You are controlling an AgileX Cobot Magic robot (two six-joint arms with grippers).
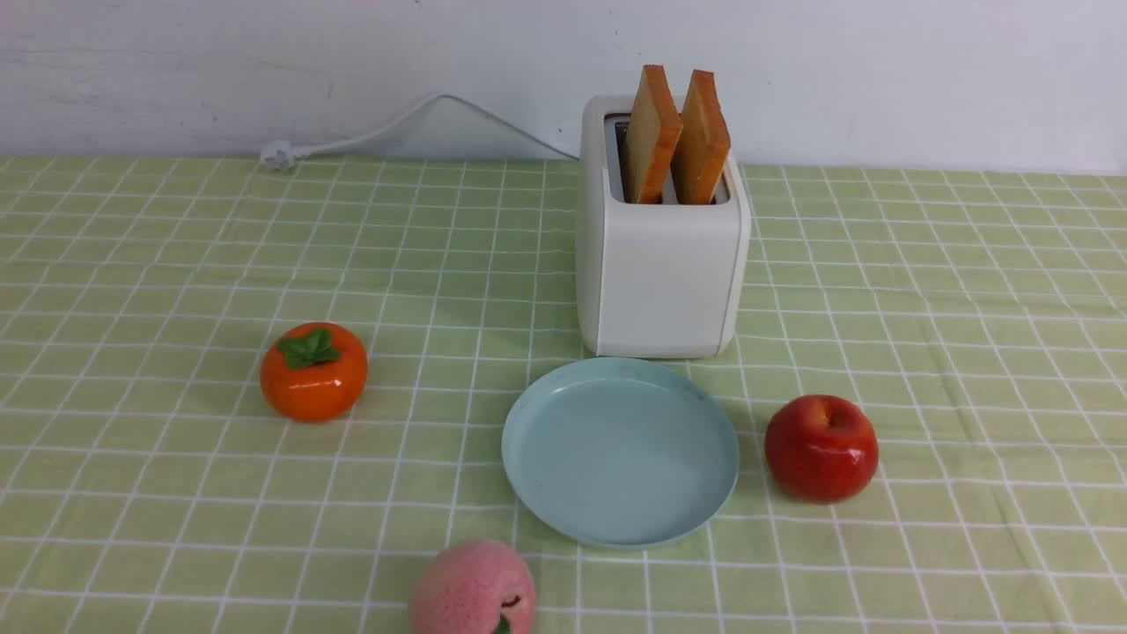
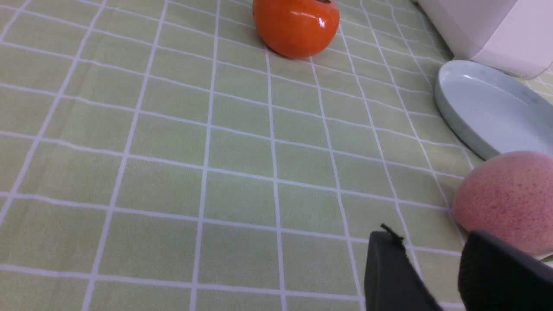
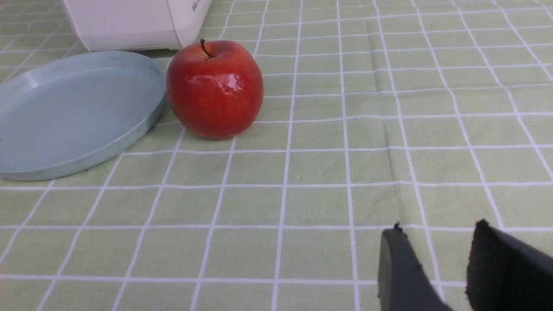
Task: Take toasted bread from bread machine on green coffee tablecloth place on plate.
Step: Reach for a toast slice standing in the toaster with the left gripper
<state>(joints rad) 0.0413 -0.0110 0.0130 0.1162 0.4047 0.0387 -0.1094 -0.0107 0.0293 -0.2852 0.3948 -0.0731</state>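
Nothing is done yet: two thick golden-tan toast slices (image 1: 651,132) stand in the white boxy toaster (image 1: 660,282) at upper centre, the round pale blue plate (image 1: 616,449) just below it on the yellow-green checked tablecloth (image 1: 176,264) is bare, and the left gripper (image 2: 432,242) and right gripper (image 3: 438,233) are parted, holding nothing.

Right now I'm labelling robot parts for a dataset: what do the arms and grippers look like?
Only the finger ends show, in the wrist views. The left gripper has two matte, dark grey-black, wedge-shaped fingers, one tip carrying a small frayed tag. The right gripper looks alike, slightly greyer, with rough tips. No cables, markings or arm links are visible; the front view shows no arms.
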